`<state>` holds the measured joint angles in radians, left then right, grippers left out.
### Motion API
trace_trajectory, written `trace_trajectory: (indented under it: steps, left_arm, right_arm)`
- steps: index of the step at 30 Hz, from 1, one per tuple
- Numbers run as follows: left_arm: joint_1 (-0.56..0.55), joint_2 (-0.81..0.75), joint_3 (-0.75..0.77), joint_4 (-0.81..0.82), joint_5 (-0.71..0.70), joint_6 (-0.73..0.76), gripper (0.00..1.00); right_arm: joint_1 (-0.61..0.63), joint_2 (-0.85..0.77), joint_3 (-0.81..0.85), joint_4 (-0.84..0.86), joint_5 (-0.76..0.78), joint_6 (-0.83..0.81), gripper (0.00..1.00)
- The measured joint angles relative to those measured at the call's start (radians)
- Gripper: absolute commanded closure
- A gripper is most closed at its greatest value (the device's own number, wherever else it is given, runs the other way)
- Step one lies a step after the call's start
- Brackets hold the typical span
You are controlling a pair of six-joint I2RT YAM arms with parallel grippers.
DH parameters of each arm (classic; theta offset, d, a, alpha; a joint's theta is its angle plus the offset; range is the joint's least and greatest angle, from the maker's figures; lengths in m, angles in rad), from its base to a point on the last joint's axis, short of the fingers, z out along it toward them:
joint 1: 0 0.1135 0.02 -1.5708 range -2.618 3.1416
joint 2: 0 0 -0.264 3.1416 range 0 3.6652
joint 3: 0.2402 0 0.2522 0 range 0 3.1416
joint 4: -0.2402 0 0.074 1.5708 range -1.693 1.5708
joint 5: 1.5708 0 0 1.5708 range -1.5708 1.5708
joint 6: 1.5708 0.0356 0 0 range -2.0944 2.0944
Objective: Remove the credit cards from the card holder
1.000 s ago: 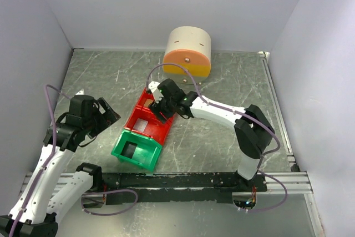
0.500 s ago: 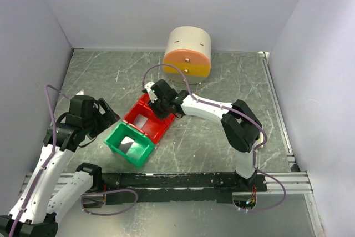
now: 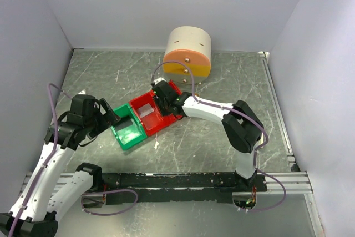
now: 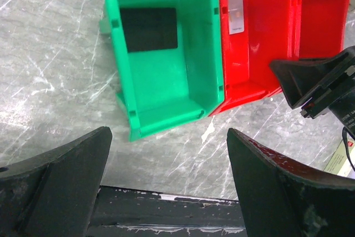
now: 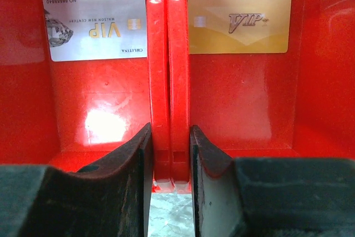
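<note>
- The right end effector (image 5: pixel 169 159) is clenched on the red bins (image 5: pixel 158 54). Its fingers straddle the two walls where the bins meet. One finger reaches down inside each bin, and each presses its wall from its own side.
- Ahead of this end effector, flat on the bin floors at the far end, lie the task's cards. The grey-silver credit card (image 5: pixel 97 26) is ahead and to the left of the fingers, and the gold credit card (image 5: pixel 239 19) is ahead and to the right. Neither finger touches either card.
- The card holder cannot be made out in any view. A dark rectangle (image 4: pixel 148 29) lies in the green bin (image 4: pixel 166 76), too plain to name.
- Both cards lie loose in the bins, so the taking-out looks done or nearly so. The step in hand seems to be shifting the red bins by their shared walls.
- To do it well, squeeze evenly so both walls are pinched together and neither bin slips free.
- Keep the bins flat on the tabletop (image 4: pixel 55 54) and drag slowly, so the cards do not slide or tip.
- The green bin sits against the red bin beside it, so any push that way would likely shove it too.
- The left end effector (image 4: pixel 169 134) is released, its fingers spread wide with nothing between them. The green bin sits just ahead of it, and the right end effector is ahead and to its right.
</note>
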<state>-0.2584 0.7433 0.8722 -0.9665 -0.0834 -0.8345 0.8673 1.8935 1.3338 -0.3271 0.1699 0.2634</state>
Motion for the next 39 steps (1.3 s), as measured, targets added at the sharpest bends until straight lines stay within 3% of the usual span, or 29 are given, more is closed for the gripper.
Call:
trace_trajectory:
  steps: [11,16,19,22,28,32,36,39]
  left_arm:
    - [0.0,0.069,-0.056,0.079,0.024,0.013,0.03]
    - [0.0,0.117,-0.077,0.121,0.039,0.029,0.03]
    - [0.0,0.142,-0.084,0.143,0.043,0.042,0.03]
    - [0.0,0.166,-0.084,0.166,0.043,0.052,0.03]
    - [0.0,0.183,-0.086,0.186,0.053,0.06,0.03]
    - [0.0,0.156,-0.103,0.199,0.075,0.063,0.03]
    - [0.0,0.116,-0.114,0.2,0.089,0.068,0.03]
    - [0.0,0.076,-0.121,0.2,0.095,0.067,0.03]
  right_arm:
    - [-0.045,0.056,0.083,-0.058,0.093,0.209,0.74]
    - [-0.063,0.092,0.138,-0.09,0.111,0.273,0.58]
    - [-0.066,0.095,0.14,-0.1,0.107,0.288,0.4]
    - [-0.072,0.084,0.14,-0.108,0.09,0.285,0.35]
    - [-0.107,-0.08,0.084,-0.1,0.039,0.25,0.33]
    - [-0.15,-0.27,-0.012,-0.077,0.03,0.228,0.4]
    - [-0.271,-0.434,-0.158,-0.039,0.023,0.223,0.42]
    - [-0.403,-0.468,-0.246,-0.026,-0.023,0.221,0.45]
